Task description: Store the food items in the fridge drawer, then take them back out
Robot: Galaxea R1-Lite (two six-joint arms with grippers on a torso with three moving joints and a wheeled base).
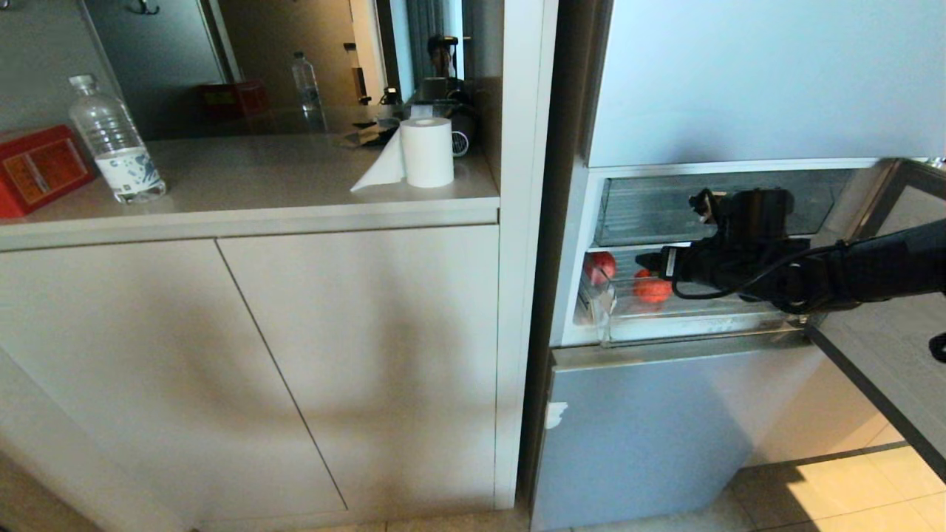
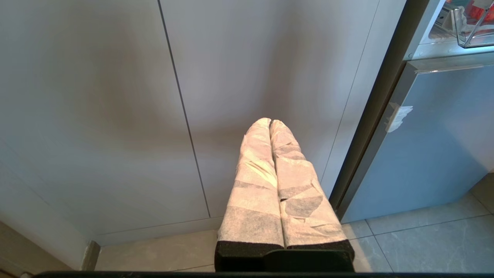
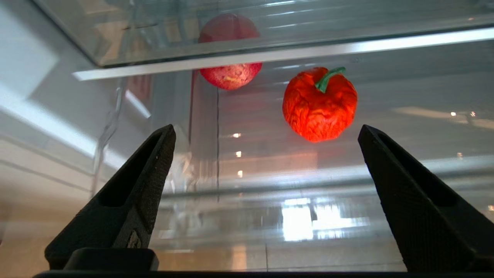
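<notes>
- The right gripper (image 3: 266,131) hovered inside the fridge drawer (image 1: 687,325), fingers (image 3: 135,181) spread wide and holding nothing.
- A wrinkled orange-red fruit (image 3: 319,104) and a red apple (image 3: 230,73) lay in the drawer, apart.
- The left gripper (image 2: 270,122) hung by the cabinet doors (image 2: 115,116), wrapped fingers pressed together.

pale cabinet (image 1: 244,369) with two flat doors under a beige countertop (image 1: 259,192); water bottle (image 1: 117,140), red box (image 1: 37,168), paper roll (image 1: 426,151) on it; sunlit tile floor (image 1: 850,488).
</notes>
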